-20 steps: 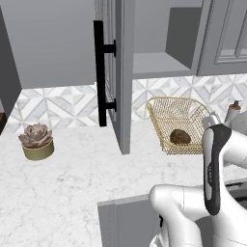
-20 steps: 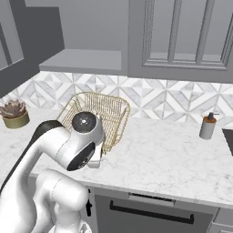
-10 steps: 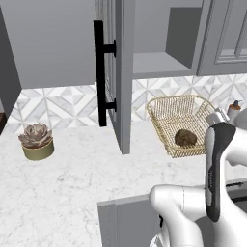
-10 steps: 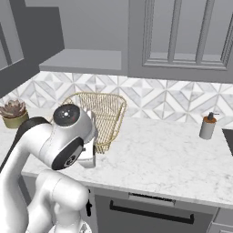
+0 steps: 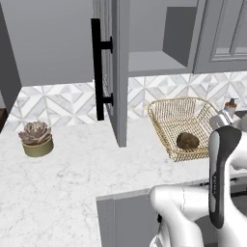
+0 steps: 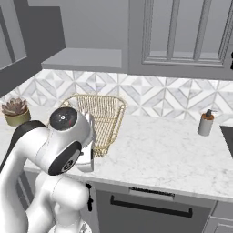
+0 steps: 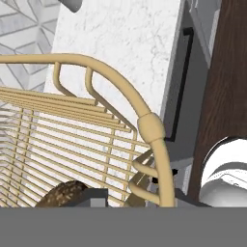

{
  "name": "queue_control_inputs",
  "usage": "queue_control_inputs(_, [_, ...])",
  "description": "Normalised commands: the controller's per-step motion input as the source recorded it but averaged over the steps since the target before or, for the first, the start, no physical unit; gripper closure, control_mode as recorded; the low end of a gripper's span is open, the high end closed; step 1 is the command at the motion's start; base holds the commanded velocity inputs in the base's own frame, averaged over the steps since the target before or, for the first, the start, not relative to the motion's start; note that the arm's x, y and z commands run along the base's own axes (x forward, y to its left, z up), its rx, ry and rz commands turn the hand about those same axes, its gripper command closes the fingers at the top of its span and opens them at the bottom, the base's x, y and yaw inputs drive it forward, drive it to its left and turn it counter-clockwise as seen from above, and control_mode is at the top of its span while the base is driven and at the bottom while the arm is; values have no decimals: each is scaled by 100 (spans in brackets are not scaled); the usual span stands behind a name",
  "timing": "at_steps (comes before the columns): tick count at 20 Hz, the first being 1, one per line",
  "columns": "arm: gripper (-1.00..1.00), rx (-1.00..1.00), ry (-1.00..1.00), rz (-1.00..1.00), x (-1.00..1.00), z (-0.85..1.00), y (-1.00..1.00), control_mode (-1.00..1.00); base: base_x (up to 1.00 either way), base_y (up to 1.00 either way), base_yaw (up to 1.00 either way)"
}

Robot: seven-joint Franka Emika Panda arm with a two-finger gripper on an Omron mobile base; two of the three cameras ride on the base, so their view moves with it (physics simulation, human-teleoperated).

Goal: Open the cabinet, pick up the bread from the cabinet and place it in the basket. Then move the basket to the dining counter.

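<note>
The gold wire basket [image 5: 181, 120] stands on the marble worktop under the cabinet, whose grey door [image 5: 113, 72] with the black bar handle [image 5: 98, 77] hangs open. The dark brown bread [image 5: 187, 141] lies inside the basket near its front rim. In the hand view my gripper [image 7: 164, 190] sits at the basket's corner, its jaws closed on the thick rim [image 7: 152, 128] that runs between them; the bread [image 7: 62, 193] shows just inside the mesh. From the right base view the hand [image 6: 87, 154] is at the basket's [image 6: 102, 118] near corner, behind my elbow. The dining counter is out of view.
A potted succulent [image 5: 36, 139] stands at the left of the worktop. A soap dispenser [image 6: 207, 123] is to the right, near the tiled wall. A closed glass-paned cabinet [image 6: 182, 36] hangs at the right. A black-handled appliance front [image 6: 150, 207] lies below the worktop edge.
The basket with the bread has shifted slightly rightward in the left base view. My elbow has swung lower and closer to the right camera.
</note>
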Motion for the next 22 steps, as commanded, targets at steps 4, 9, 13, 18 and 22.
queue_control_inputs(4, [100,0,0,0,0,0,0,100,-55,-9,-35])
queue_control_inputs(9, [100,0,0,0,0,0,0,100,20,0,-69])
queue_control_inputs(13, [100,0,0,0,0,0,0,100,24,0,-74])
queue_control_inputs(18, [100,0,0,0,0,0,0,100,38,-1,-69])
queue_control_inputs(22, [100,0,0,0,0,0,0,100,43,-1,-66])
